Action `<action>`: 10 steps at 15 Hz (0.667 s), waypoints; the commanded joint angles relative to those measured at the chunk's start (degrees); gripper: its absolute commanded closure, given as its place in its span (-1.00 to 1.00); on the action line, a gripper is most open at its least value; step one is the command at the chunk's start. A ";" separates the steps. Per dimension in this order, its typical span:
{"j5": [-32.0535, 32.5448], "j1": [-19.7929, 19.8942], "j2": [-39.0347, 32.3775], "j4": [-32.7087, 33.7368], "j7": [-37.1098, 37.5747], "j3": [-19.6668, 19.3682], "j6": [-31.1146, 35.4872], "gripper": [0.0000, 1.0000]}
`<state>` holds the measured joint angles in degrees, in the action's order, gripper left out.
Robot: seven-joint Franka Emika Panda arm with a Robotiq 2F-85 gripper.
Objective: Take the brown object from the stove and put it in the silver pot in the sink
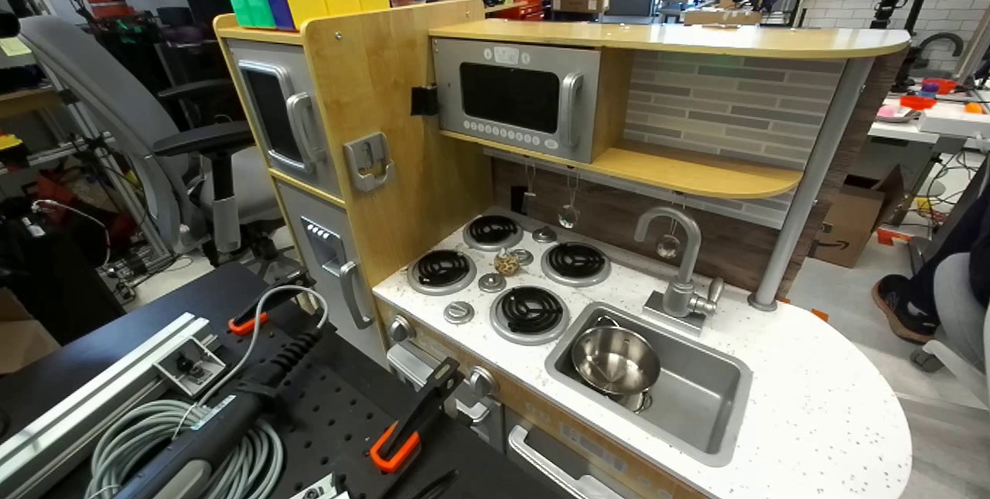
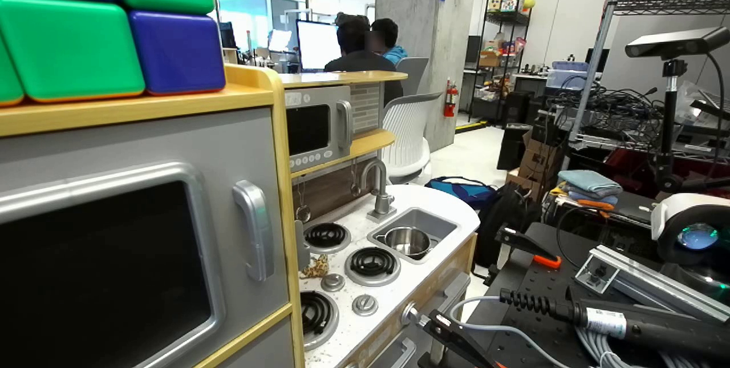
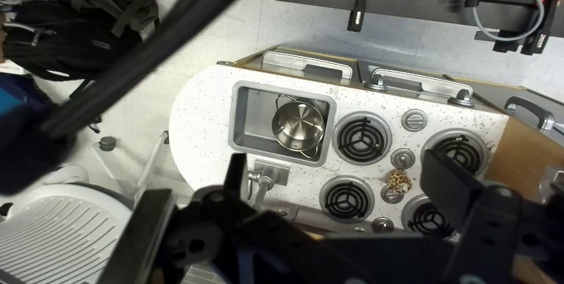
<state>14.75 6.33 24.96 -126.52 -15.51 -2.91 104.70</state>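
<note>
- Toward the straight side edge of the speckled white countertop (image 1: pixel 827 394), roughly midway between front and rear edges: rounded brown-and-yellow spotted object (image 1: pixel 506 261).
- Nearer the front edge, toward the rounded end: round silver metal pot (image 1: pixel 616 362), bare inside, in the grey rectangular sink (image 1: pixel 694 398).
- Facing the countertop: black two-fingered gripper (image 3: pixel 338 173), fingers (image 3: pixel 448 185) spread, holding nothing.
- Judged progress: not begun; grasp, transfer, release remain.

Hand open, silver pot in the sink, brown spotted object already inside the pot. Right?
No: the wrist view shows the brown spotted object on the stovetop, among the burners, not inside the silver pot. Hand open, pot in sink: correct.
</note>
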 commanded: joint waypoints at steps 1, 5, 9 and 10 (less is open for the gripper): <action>0.46 -1.31 -0.01 0.13 0.41 -1.05 -0.23 -1.00; -5.09 -1.65 -0.65 0.58 4.48 -1.81 1.40 -1.00; -11.88 -1.82 -5.96 -2.70 13.08 -0.60 14.01 -1.00; -11.94 -1.70 -8.21 -3.92 15.39 -0.16 19.61 -1.00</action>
<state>4.81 5.44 22.30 -128.18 -6.13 -3.35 113.22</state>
